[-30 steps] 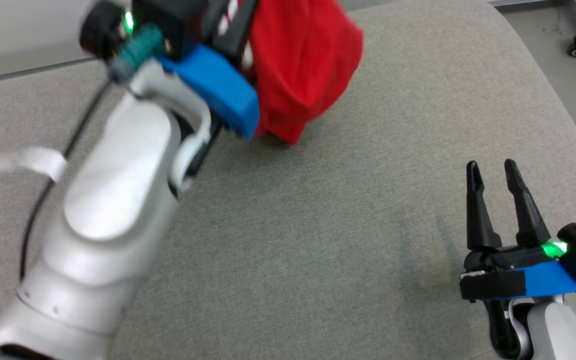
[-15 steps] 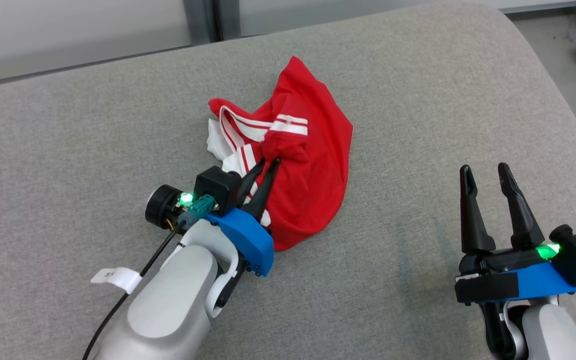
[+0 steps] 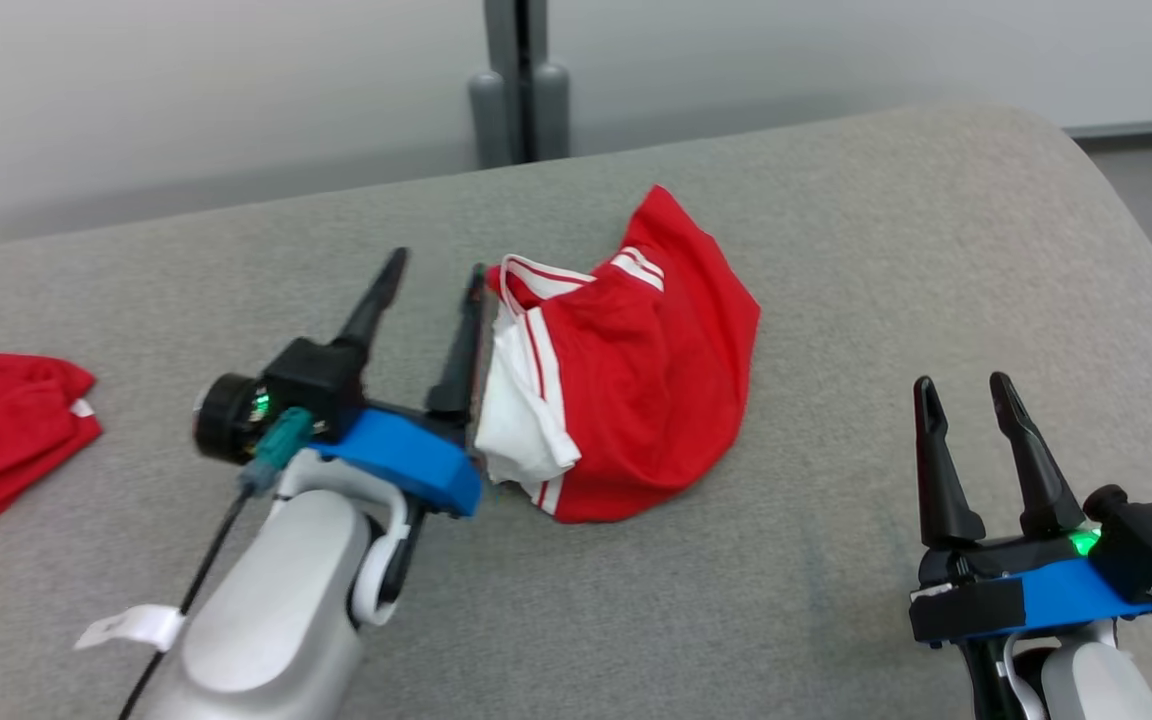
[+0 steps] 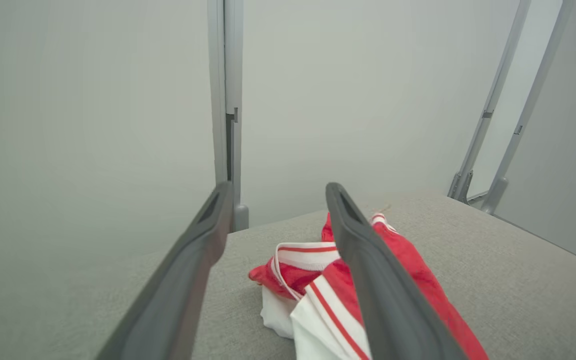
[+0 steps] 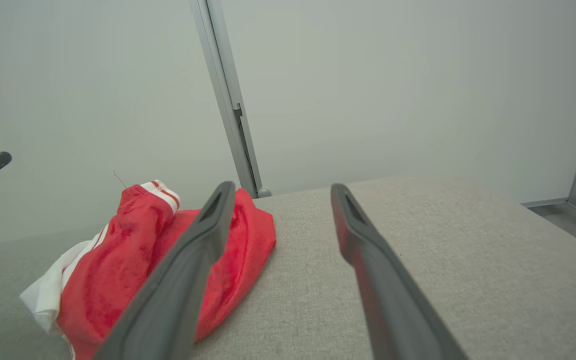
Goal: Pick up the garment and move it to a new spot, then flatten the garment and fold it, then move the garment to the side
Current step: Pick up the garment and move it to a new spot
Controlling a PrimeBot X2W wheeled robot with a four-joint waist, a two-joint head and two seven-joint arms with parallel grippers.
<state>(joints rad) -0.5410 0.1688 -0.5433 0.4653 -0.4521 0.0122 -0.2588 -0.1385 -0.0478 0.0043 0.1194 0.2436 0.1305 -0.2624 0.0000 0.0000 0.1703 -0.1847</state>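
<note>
**A:** Head view first: the red garment lies bunched mid-way across the grey cushion, its white lining showing.

**B:** The left gripper is spread wide and empty, with one finger just beside the waistband. The right gripper hovers well apart, also parted and holding nothing.

**A:** Left wrist view: the fingers are splayed, and the garment sits under and past the right-hand one.

**B:** Right wrist view: the fingers are parted over bare cushion, with the garment off to that view's left.
</note>
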